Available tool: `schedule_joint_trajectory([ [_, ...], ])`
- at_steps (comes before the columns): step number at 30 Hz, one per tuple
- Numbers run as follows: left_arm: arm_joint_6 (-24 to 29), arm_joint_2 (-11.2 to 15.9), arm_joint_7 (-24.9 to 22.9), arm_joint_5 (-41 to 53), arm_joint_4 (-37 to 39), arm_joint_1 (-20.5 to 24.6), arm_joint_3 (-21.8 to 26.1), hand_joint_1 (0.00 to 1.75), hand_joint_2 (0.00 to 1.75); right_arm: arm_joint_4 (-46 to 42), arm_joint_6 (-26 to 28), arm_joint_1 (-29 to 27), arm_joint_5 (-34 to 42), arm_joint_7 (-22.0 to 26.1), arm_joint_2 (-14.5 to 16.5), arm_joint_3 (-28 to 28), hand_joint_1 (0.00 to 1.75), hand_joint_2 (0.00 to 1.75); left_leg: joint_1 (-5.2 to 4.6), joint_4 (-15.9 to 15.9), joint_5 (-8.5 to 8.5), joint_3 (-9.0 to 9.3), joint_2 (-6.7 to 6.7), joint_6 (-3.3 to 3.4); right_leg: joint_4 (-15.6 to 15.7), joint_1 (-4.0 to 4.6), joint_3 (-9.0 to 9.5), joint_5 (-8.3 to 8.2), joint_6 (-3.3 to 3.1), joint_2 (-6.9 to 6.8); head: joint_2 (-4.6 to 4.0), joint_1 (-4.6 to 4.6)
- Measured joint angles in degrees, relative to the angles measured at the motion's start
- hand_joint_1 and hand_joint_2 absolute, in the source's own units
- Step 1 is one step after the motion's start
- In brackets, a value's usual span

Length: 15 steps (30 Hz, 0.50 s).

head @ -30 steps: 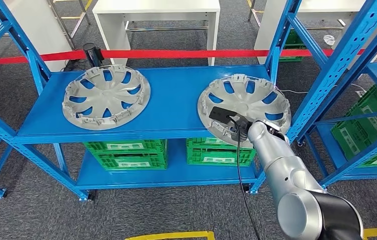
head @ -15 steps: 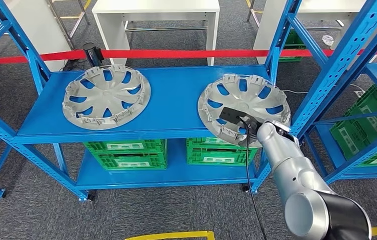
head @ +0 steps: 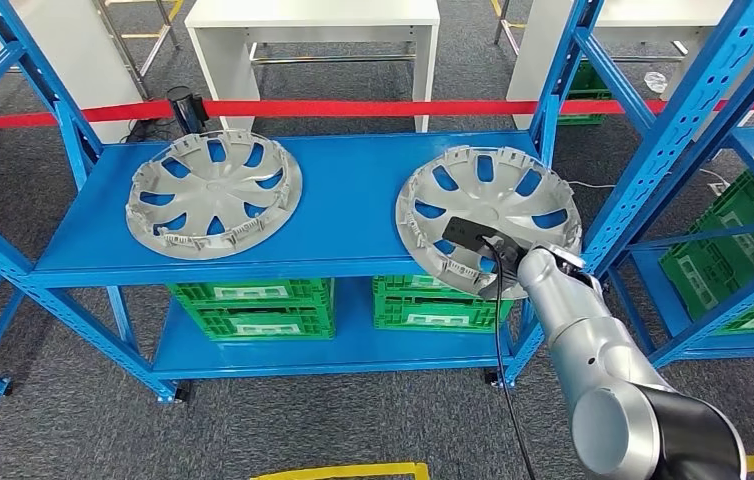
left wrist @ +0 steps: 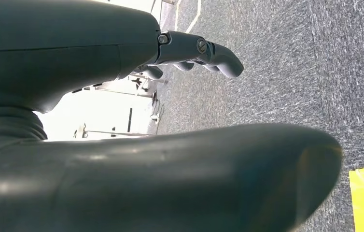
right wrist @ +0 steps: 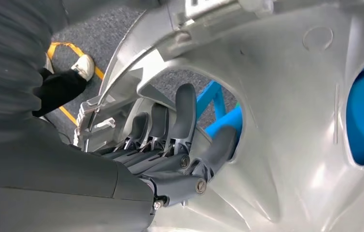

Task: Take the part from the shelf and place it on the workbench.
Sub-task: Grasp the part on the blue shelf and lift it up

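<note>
at the near edge of the blue metal shelf [head: 353,215], the right hand [right wrist: 180,159] is hooked into the silver-grey plastic wheel cover [head: 488,215], its dark fingers [right wrist: 186,113] curled through one of the cover's openings and closed around the rim. this cover is seen tilted, its far side raised off the shelf surface and its near rim overhanging the shelf edge at the hand. a second silver-grey wheel cover [head: 213,195] is laid flat on the same shelf, well apart from the hand, toward the robot's left. green plastic crates [head: 253,305] are stacked on the lower shelf level beneath the hand. the left hand [left wrist: 194,50] is seen above grey carpet, fingers gently curled with nothing held.
</note>
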State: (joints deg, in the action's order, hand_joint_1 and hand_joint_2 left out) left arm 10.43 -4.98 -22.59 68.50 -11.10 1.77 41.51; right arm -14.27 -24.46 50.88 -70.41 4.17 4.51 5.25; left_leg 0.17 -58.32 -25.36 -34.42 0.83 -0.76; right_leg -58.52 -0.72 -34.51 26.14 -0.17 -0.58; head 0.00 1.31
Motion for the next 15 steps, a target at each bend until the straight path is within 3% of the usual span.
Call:
schedule_joint_trajectory([
  [15, 0.28, 0.06, 0.56, 0.00, 0.09, 0.03, 0.21, 0.00, 0.00, 0.00, -0.23, -0.12, 0.60, -0.49, -1.09, 0.00, 1.75, 1.75, -0.01, -0.01, 0.09, 0.12, 0.00, 0.23, 0.06, -0.02, 0.20, 0.03, 0.06, -0.02, 0.00, 0.02],
])
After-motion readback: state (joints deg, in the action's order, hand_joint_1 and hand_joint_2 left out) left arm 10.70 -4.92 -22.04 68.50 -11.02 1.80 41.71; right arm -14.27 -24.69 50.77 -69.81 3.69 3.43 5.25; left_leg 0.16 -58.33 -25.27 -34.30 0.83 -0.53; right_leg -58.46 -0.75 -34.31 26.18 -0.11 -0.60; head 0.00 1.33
